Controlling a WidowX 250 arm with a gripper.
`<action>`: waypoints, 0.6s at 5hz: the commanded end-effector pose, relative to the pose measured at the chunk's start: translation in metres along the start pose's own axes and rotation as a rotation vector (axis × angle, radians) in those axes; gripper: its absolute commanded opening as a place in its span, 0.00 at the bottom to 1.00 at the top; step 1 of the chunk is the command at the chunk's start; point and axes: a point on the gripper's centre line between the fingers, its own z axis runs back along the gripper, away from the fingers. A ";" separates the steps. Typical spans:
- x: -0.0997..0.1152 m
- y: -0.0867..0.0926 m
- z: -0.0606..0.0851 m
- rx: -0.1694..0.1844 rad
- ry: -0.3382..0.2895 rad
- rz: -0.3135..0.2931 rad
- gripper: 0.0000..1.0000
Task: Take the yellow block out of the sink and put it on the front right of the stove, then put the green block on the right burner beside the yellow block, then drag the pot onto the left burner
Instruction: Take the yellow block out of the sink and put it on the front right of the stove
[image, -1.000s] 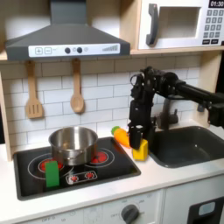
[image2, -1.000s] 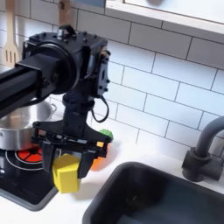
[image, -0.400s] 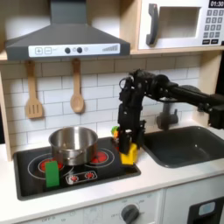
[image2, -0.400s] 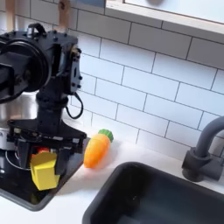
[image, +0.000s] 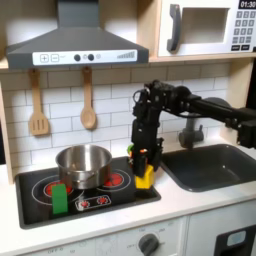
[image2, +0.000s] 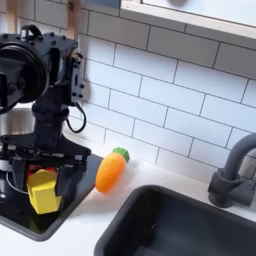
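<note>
My gripper (image: 145, 170) is shut on the yellow block (image: 146, 179) and holds it just over the right front edge of the black stove (image: 40, 208). In the second exterior view the gripper (image2: 42, 183) carries the yellow block (image2: 42, 193) low above the stove's corner (image2: 18, 216). The green block (image: 60, 198) stands upright on the stove's front left, in front of the steel pot (image: 85, 165). The pot sits at the back between the burners, overlapping the left burner (image: 42, 187). The right burner (image: 118, 180) is partly covered by the pot.
An orange carrot toy (image2: 112, 170) lies on the counter between stove and sink (image2: 190, 225). The faucet (image2: 233, 170) rises at the second exterior view's right. In the first exterior view, wooden utensils (image: 38, 105) hang on the tiled wall and the sink (image: 215, 165) lies right of the stove.
The gripper has carried the yellow block leftward in both exterior views, from beside the sink's edge to the stove's right front edge. The pot and green block have not moved.
</note>
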 end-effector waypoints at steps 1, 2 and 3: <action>-0.006 -0.009 -0.019 0.014 0.007 -0.029 0.00; -0.005 -0.009 -0.021 0.033 -0.021 -0.036 0.00; -0.002 -0.009 -0.018 0.042 -0.039 -0.023 0.00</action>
